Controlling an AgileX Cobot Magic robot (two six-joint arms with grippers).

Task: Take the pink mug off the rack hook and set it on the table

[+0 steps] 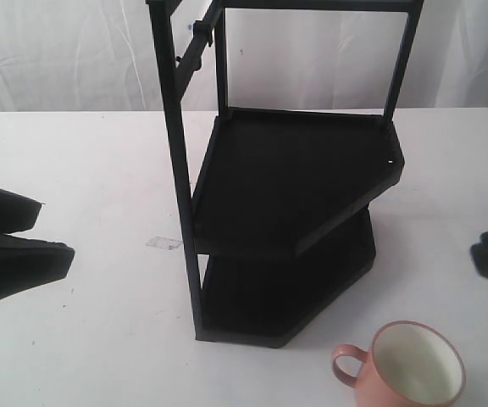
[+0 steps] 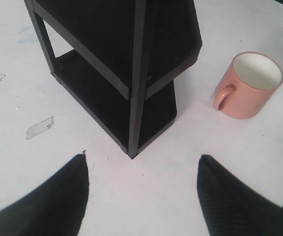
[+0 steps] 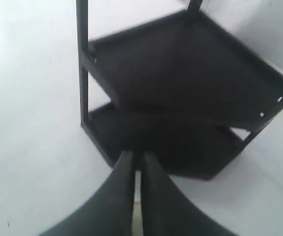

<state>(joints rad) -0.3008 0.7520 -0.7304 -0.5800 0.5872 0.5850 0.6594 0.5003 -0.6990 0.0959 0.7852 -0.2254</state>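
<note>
Pink mug [image 1: 413, 366] upright on table [image 1: 83, 170]; rack [image 1: 295, 178] just beside.

Exterior view: raised, front-on, tilted down across the tabletop [image 1: 91, 170] toward a white curtain [image 1: 74, 51]. The black two-shelf rack [image 1: 286, 195] sits mid-frame with its top cropped; the pink mug [image 1: 409, 369] sits at the near lower edge, partly cut off.

Left wrist view: above the left end effector [image 2: 144, 160], looking down past its spread fingers at the rack's near corner post, with the mug beyond.

Right wrist view: close and blurred, looking over the right end effector [image 3: 136, 157], fingers together, onto both shelves.

Overlap: rack in all three views; mug in the exterior and left wrist views, with just a sliver in the right wrist view.
</note>
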